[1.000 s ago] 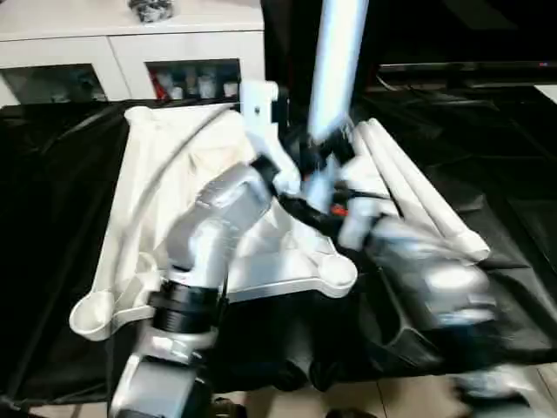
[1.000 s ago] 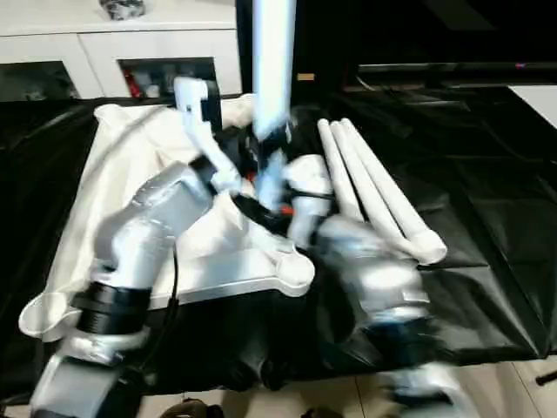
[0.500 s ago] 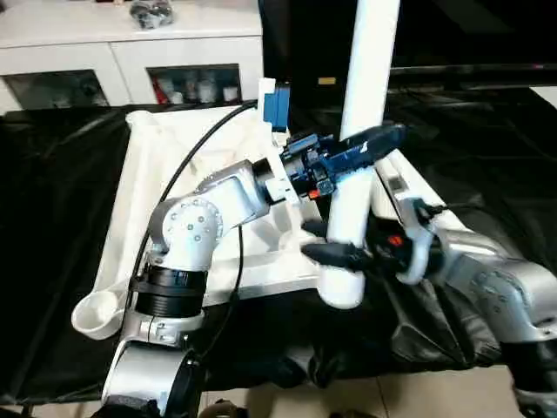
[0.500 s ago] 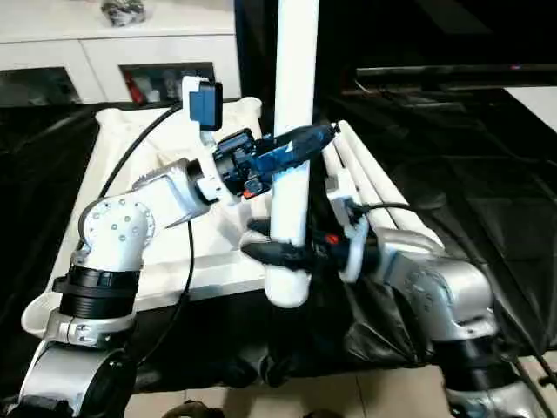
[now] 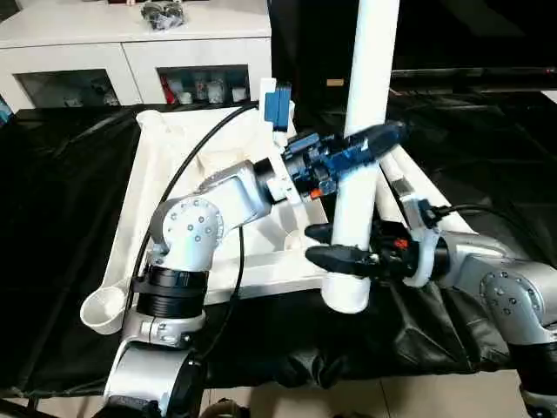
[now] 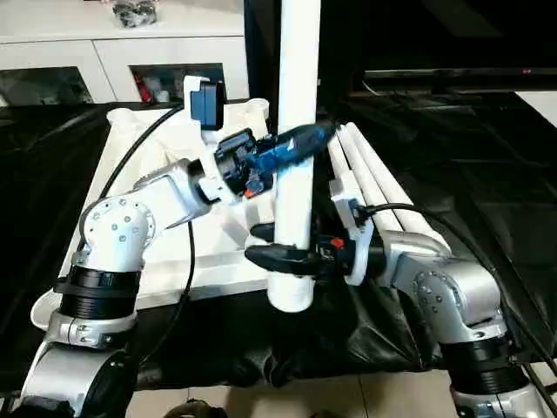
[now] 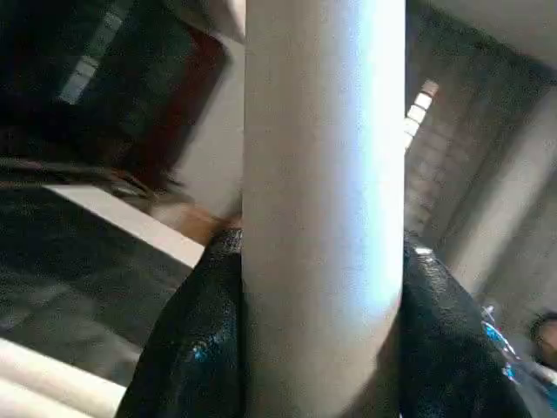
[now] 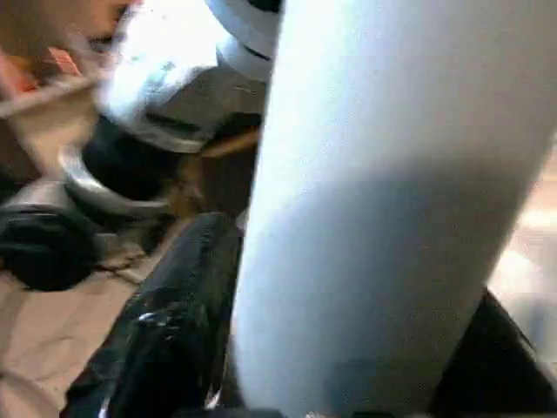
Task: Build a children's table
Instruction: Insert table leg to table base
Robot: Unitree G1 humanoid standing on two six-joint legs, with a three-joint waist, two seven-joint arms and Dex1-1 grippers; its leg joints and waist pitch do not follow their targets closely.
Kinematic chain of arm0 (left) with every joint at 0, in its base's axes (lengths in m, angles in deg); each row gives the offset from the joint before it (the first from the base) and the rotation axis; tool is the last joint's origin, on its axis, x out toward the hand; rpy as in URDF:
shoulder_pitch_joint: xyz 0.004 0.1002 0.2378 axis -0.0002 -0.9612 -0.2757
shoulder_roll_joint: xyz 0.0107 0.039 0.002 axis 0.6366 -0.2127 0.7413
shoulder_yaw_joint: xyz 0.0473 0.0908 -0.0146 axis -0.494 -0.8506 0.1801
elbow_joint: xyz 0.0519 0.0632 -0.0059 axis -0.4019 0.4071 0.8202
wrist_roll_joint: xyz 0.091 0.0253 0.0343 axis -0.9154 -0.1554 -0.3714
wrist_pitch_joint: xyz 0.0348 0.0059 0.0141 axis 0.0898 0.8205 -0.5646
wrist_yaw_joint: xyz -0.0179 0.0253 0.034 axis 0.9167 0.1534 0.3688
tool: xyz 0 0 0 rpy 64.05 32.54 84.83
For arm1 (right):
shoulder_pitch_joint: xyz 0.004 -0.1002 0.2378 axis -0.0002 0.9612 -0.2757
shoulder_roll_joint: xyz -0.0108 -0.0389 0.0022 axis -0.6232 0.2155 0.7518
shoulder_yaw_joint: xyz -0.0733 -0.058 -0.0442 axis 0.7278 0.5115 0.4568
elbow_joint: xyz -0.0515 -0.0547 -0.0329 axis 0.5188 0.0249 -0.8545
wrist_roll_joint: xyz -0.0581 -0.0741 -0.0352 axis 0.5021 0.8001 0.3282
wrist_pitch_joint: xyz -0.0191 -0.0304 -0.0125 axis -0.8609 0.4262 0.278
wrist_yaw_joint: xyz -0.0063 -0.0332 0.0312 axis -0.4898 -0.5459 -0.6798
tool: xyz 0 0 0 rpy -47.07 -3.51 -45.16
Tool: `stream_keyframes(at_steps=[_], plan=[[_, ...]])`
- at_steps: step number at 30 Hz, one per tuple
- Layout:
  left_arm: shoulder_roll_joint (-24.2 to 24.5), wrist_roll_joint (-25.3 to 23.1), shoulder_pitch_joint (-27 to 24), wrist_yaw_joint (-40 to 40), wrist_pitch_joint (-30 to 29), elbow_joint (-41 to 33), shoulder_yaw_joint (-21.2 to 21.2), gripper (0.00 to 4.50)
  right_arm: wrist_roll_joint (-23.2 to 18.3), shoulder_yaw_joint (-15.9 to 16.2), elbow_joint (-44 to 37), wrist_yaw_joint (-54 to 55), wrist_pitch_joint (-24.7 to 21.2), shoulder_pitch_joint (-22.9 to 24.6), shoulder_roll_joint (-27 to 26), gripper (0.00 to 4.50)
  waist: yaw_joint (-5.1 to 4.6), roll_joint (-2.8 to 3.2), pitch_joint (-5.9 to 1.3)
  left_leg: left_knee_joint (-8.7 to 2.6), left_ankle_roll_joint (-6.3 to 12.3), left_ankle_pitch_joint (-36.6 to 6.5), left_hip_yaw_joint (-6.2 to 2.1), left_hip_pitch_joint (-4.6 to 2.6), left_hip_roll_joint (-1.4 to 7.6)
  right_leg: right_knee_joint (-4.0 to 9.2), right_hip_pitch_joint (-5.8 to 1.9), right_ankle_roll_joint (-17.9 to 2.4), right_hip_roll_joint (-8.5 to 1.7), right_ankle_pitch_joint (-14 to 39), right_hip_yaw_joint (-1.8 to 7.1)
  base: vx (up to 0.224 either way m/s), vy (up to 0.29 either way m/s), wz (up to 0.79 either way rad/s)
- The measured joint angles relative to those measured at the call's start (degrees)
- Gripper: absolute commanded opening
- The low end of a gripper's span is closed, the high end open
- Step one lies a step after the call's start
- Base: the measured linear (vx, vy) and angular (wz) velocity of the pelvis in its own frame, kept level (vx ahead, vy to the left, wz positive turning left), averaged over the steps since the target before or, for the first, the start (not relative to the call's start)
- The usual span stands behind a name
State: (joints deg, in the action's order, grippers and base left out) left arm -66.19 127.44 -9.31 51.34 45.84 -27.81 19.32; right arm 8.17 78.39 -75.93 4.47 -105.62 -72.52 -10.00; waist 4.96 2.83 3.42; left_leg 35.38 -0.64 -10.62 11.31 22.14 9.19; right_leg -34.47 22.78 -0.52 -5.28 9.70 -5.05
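Observation:
The white tabletop (image 5: 174,174) lies underside up on the black-covered table, with a round corner socket (image 5: 104,309) at its near left. One white leg (image 5: 370,78) stands upright over the tabletop's near right corner, its lower end (image 5: 346,296) hanging near the edge. My left gripper (image 5: 383,139) is shut on the leg's middle; in the left wrist view the leg (image 7: 322,174) sits tight between the black fingers (image 7: 187,348). Lower down, my right gripper (image 5: 326,246) is shut on the same leg (image 8: 392,174) from the right.
More white legs (image 6: 376,178) lie side by side to the right of the tabletop. A white cabinet (image 5: 130,43) with glass doors stands behind the table. Black sheeting (image 5: 61,218) covers the table, and its front edge runs just below my arms.
A second ago both arms were blurred in motion around the leg. They have since settled, with the left gripper closed on the upright leg. The camera has shifted slightly.

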Motion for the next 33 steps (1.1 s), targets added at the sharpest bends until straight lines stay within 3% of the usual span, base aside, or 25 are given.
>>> stream_keyframes(at_steps=[6,10,33], plan=[[0.9,-7.6,-0.5,5.2,4.9,-0.2,-1.2,1.81,5.8,0.1,1.4,8.5,1.4,-2.4,-2.0,3.27,0.02,0.00,0.00,0.00,-0.01,0.0,0.00,0.04,0.01,0.04,0.01,0.1,0.00,0.0,-0.01,0.000,0.000,0.00],[1.4,-11.1,-0.7,6.5,6.8,-1.0,-3.9,1.81,6.6,0.1,3.5,10.2,1.3,-3.0,-2.2,3.27,0.14,0.00,0.00,0.00,0.00,0.0,0.02,0.14,0.01,0.09,0.01,-0.1,0.00,-0.1,-0.01,0.000,0.000,0.00],[0.7,-16.1,-1.6,7.5,10.7,-2.0,-7.7,1.81,5.4,0.0,5.1,10.2,-3.8,-4.2,-1.9,3.27,0.02,-0.01,0.00,0.00,0.00,0.0,0.02,0.15,0.04,0.06,0.06,-0.1,0.00,-0.1,-0.03,0.000,0.000,0.00]])
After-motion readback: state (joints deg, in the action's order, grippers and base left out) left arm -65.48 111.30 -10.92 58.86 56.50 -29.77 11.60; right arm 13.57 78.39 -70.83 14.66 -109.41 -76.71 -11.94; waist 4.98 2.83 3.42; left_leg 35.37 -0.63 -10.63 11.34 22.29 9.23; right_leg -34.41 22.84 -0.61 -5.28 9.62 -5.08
